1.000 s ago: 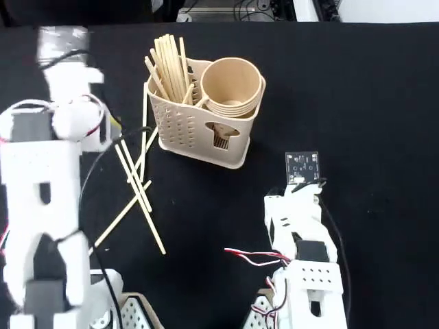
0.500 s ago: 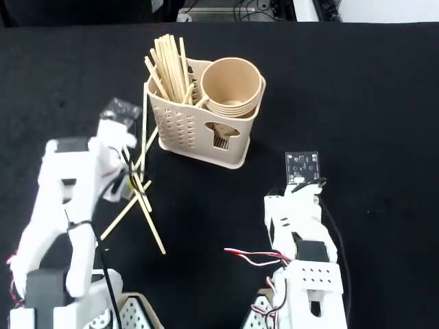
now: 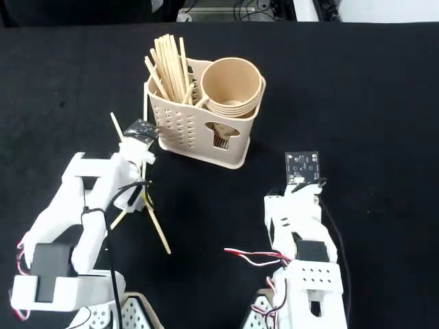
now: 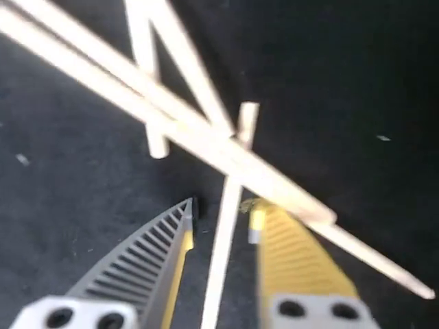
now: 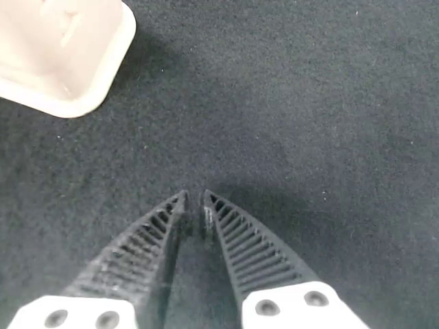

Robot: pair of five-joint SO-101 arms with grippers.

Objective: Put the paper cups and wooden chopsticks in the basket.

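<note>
Left of the basket (image 3: 199, 137), the left arm has swung in from farther left and dropped onto the loose chopsticks (image 3: 158, 232) within 1 second. The left gripper (image 4: 219, 205) now sits low over the crossed pile. Its jaws are parted and 1 stick runs between them, not yet pinched. The pile has shifted a little, and 1 stick end (image 3: 115, 125) now pokes out farther left of the basket. This looks like the start of another pick: the jaws need to close on that stick before any lift.

Inside the basket, the bundle of chopsticks (image 3: 170, 65) and the stacked cups (image 3: 233, 86) stand as they did.

Right of the basket, toward the arm bases, the right gripper (image 5: 194, 199) stays clenched on nothing above the black table (image 5: 309, 103), unmoved.
</note>
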